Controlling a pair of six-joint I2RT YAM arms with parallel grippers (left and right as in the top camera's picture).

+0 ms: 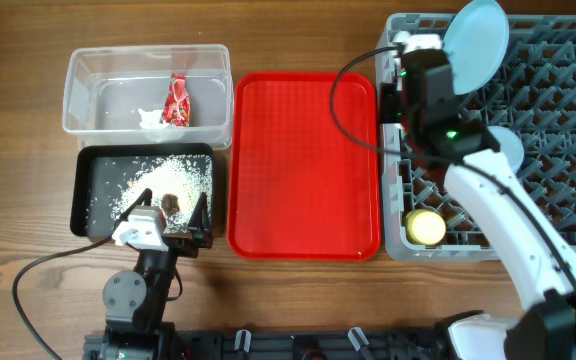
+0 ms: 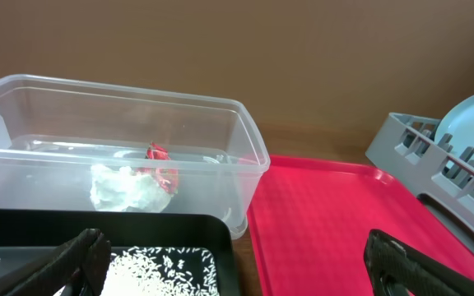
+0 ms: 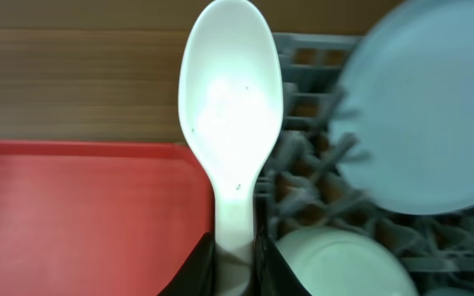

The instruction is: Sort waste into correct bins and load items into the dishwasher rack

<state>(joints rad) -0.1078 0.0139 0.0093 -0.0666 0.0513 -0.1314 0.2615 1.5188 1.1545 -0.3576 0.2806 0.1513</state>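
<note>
The clear tub (image 1: 88, 95) at the back left holds the red wrapper (image 1: 178, 100) and the white tissue (image 1: 150, 119); both also show in the left wrist view, wrapper (image 2: 161, 164) and tissue (image 2: 126, 191). The black tray (image 1: 93, 200) holds rice crumbs (image 1: 173, 178) and a brown lump (image 1: 171, 202). My left gripper (image 1: 168, 215) (image 2: 235, 247) is open and empty over the tray's front part. My right gripper (image 1: 413, 60) (image 3: 235, 255) is shut on the white spoon (image 3: 230, 107) at the grey rack's (image 1: 548, 150) left edge. The light blue plate (image 1: 476, 40) (image 3: 422, 115) stands upright in the rack.
The red serving tray (image 1: 305, 165) lies between the bins and the rack. A yellow cup (image 1: 427, 227) sits at the rack's front left corner. A pale bowl (image 1: 506, 145) (image 3: 336, 263) lies in the rack, partly hidden by my right arm. The fork is not in view.
</note>
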